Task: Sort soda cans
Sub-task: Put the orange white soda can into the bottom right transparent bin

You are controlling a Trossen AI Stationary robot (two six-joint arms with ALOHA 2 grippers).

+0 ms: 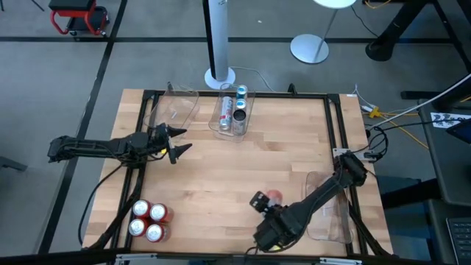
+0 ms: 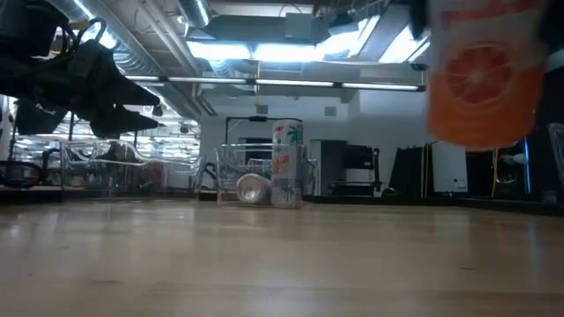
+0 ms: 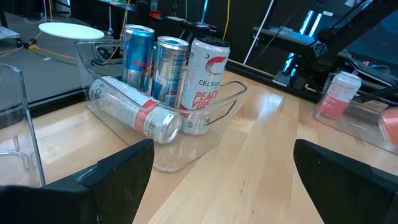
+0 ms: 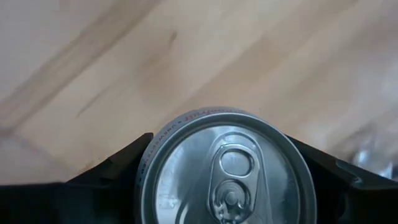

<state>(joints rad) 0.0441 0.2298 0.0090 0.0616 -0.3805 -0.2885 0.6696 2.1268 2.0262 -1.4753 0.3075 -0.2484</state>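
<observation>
In the low view the can (image 2: 480, 75) held by the right tool (image 1: 274, 208) is cut off at the top edge and blurred, so only an orange-fruit print on a pale body is made out. In the high view it is seen as a pinkish shape near the table's (image 1: 243, 177) front right, largely covered by the arm. From the right wrist view only its round silver top with the pull tab is shown, clamped between the two dark fingers (image 4: 112, 171).

The left tool (image 1: 175, 143) is held over the left part of the table with its fingers spread apart and nothing between them.

A clear plastic bin (image 1: 234, 125) with rounded corners stands at the far middle of the light wooden table. Three tall slim cans are seen upright in it: two blue-and-silver ones (image 3: 138, 53) and a white one (image 3: 204, 81) with red lettering. A fourth silver can (image 3: 134, 111) lies on its side against the bin's wall.

Four red cans (image 1: 149, 220) with silver tops are clustered on the bare wood at the front left. Another clear bin (image 1: 179, 105) at the far left is empty, and one (image 1: 331, 213) under the right arm has a pink-and-white can in it.
</observation>
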